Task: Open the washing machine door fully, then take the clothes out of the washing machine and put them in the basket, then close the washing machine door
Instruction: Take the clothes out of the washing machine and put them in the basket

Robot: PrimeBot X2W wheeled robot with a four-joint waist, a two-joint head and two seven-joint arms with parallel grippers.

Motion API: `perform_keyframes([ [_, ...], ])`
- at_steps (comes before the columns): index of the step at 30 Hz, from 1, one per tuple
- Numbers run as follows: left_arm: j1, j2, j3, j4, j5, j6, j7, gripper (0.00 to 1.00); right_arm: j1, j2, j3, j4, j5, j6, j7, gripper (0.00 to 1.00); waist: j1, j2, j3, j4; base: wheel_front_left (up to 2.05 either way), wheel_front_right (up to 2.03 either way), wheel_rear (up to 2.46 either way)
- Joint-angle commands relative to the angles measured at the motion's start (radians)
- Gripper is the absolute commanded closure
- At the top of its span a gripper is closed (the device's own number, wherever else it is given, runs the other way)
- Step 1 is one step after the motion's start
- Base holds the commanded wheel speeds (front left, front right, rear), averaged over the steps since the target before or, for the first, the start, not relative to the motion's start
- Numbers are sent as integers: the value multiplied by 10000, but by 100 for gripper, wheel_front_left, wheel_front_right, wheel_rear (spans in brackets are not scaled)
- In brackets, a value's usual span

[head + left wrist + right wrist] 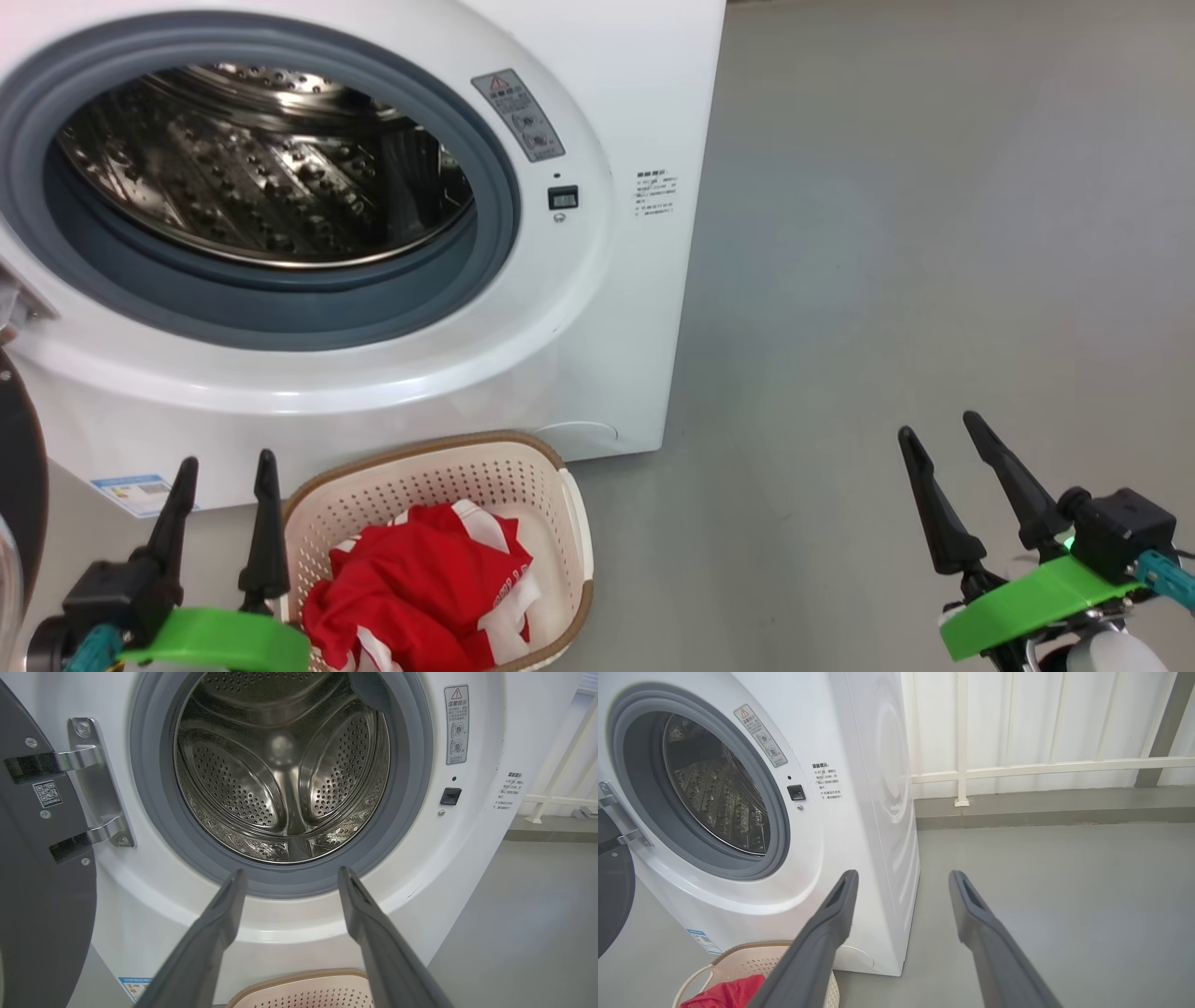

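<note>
A white front-loading washing machine [597,355] stands on a grey floor [887,233]. Its round door [42,882] is swung open to the left and hangs on a metal hinge [93,784] beside the opening. The dark inner face of the door is turned toward the left wrist camera.

Inside the grey rubber seal [280,317], the perforated steel drum [261,168] is bare and shiny, with no fabric in the part that can be seen. A warning label [518,112] sits to the upper right of the opening. A blue sticker [135,493] is at the machine's lower left corner.

The basket [523,467] is cream plastic with a brown rim and sits on the floor just in front of the machine, below the opening. The clothes [420,588] lie bundled inside it, red with white stripes.

The left claw [229,459] hangs just left of the basket with its two dark fingers spread wide. It holds nothing and points toward the drum opening. The right claw [937,425] is well off to the right over bare floor, also spread wide and holding nothing. Beyond it, the right wrist view shows a pale railing [1041,765] along a white wall.
</note>
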Motion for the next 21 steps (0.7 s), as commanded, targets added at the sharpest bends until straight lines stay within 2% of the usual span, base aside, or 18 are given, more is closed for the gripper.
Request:
perform_keyframes([
  [1, 135, 120, 398, -489, 69, -28, -93, 0, 176, -169, 88, -281, 101, 16, -48, 0, 0, 0, -150, 39, 0, 0, 0],
  [7, 688, 75, 595, -1167, 108, -29, -93, 0, 400, -206, -64, -412, 74, 16, -48, 0, 0, 0, -202, 50, 0, 0, 0],
  [21, 969, 17, 693, -1535, 86, -29, -93, 0, 518, -99, -226, -503, 8, 16, -48, 0, 0, 0, -156, 36, 0, 0, 0],
])
